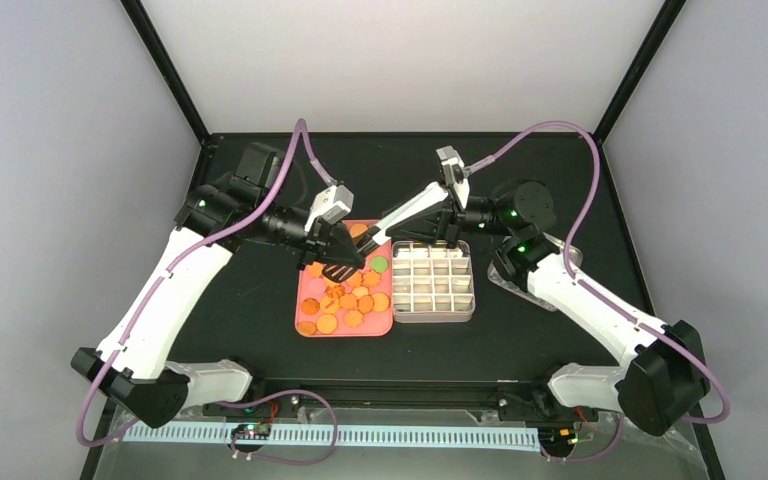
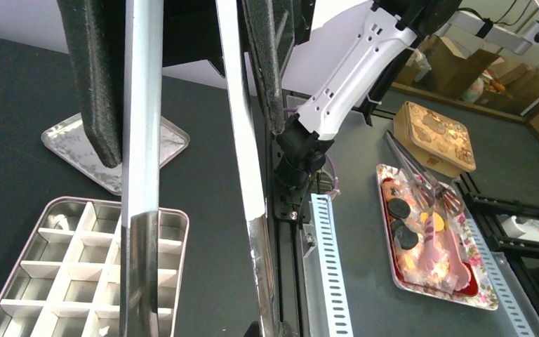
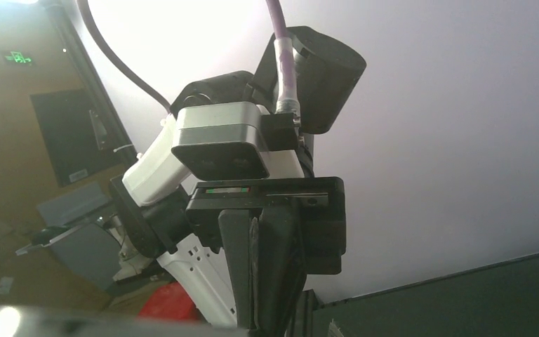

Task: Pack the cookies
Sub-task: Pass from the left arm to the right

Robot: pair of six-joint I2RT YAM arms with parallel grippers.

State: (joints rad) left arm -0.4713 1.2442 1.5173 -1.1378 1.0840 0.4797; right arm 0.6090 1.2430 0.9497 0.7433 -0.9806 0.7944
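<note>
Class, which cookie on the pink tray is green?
The cookie at the right edge of the tray, beside the divided tin; the rest look orange.

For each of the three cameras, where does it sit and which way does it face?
Top external: above and behind, looking down on the pink tray of cookies and divided tin; both arms show.
Left wrist: on the left arm, looking along its fingers and the tongs they clamp.
Right wrist: tilted up at the left gripper and wall; own fingers unclear.
Shared: top and left wrist both show that tin.
</note>
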